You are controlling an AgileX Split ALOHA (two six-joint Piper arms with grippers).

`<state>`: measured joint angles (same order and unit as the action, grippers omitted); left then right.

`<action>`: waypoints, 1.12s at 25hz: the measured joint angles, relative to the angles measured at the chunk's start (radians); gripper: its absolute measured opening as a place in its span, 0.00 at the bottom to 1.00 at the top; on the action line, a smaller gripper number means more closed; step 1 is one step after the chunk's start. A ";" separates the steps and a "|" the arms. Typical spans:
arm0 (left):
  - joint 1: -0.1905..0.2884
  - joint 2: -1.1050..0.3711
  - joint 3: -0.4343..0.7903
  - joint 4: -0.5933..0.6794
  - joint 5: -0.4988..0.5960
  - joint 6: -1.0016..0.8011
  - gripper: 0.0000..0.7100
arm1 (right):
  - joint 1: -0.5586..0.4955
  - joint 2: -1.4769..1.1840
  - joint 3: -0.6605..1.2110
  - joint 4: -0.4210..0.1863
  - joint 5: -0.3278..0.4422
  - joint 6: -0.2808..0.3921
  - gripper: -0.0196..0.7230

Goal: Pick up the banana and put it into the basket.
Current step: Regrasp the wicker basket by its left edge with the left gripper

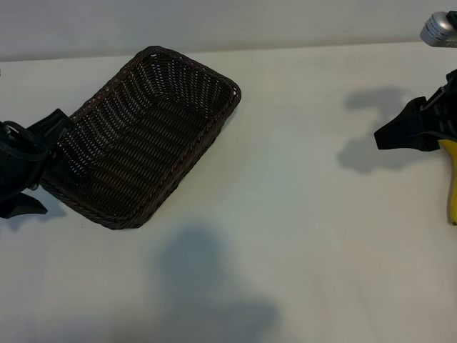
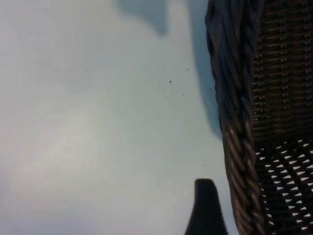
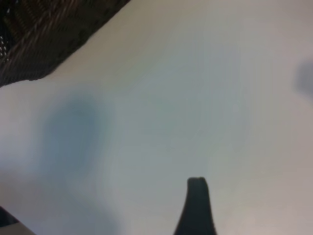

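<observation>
The dark brown wicker basket (image 1: 214, 96) lies empty on the white table, left of centre. My left gripper (image 1: 32, 161) sits at the far left against the basket's near corner. In the left wrist view one of its fingers (image 2: 205, 208) stands just beside the braided rim of the basket (image 2: 234, 98), with only bare table on its other side. The yellow banana (image 1: 451, 182) lies at the table's right edge, partly cut off by the frame. My right gripper (image 1: 400, 132) hovers high above the table, open and holding nothing. The right wrist view shows one finger (image 3: 196, 205) over bare table and a corner of the basket (image 3: 39, 34).
A silvery round object (image 1: 439, 28) is at the top right corner. The white table (image 1: 300, 214) stretches between the basket and the banana, crossed only by shadows.
</observation>
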<state>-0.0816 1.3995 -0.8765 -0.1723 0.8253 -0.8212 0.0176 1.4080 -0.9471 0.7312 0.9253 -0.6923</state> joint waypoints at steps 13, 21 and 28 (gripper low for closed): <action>0.000 0.005 0.000 0.022 0.005 -0.110 0.77 | 0.000 0.000 0.000 0.000 -0.001 0.000 0.82; 0.000 0.070 0.000 0.025 -0.007 -0.092 0.77 | 0.000 0.000 0.000 0.000 -0.001 0.000 0.82; 0.000 0.117 0.000 0.025 -0.051 -0.089 0.77 | 0.000 0.000 0.000 0.000 -0.001 0.000 0.82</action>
<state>-0.0816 1.5166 -0.8765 -0.1470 0.7748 -0.9098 0.0176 1.4080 -0.9471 0.7312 0.9245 -0.6923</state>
